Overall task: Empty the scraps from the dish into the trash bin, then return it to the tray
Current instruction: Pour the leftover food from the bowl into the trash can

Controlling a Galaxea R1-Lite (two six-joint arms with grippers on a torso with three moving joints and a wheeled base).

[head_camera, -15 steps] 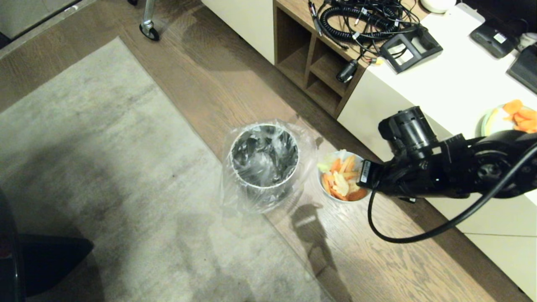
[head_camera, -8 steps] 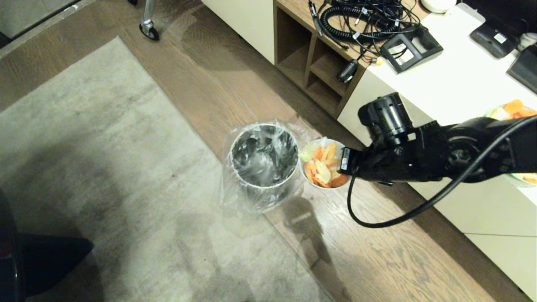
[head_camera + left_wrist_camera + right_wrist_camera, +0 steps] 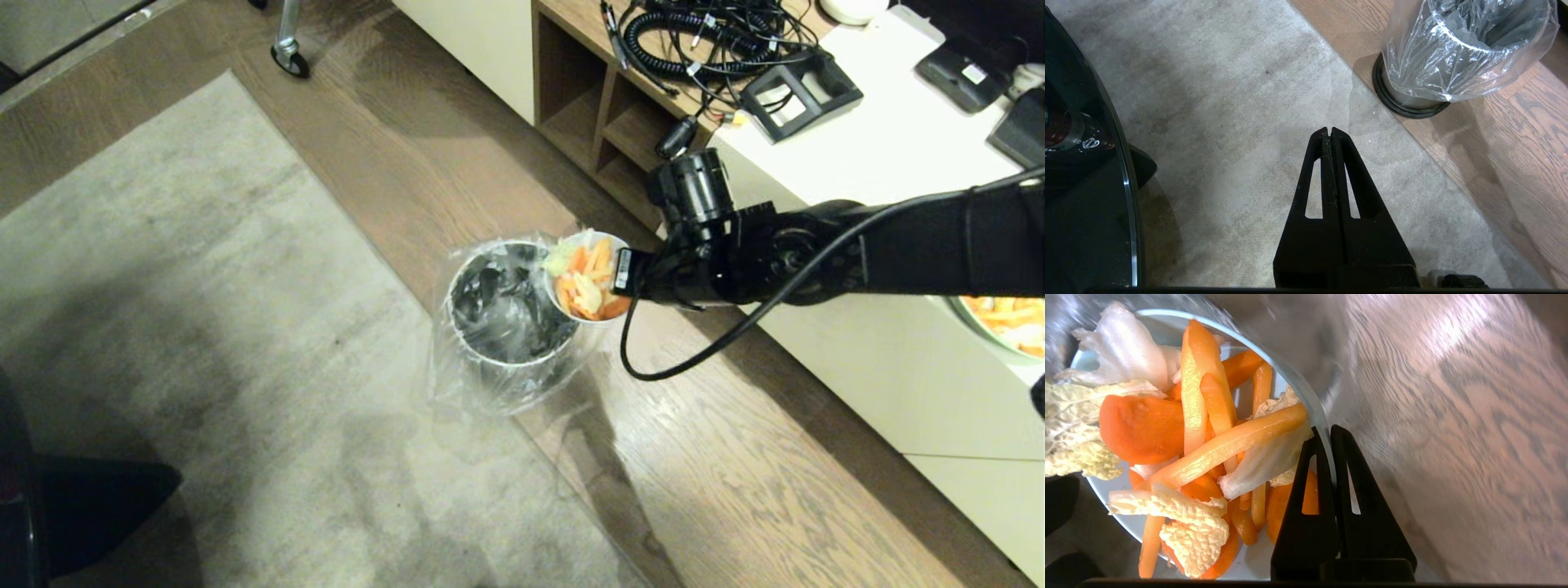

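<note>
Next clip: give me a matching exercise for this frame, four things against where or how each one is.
1. bowl
2. trash bin
3. left gripper
4. vegetable scraps

a. shut, holding nothing, above the rug
b. piled inside the bowl
c. on the floor, lined with clear plastic
d. rim pinched by the right gripper, over the bin's edge

Pairs: 1-d, 2-c, 3-a, 4-b
</note>
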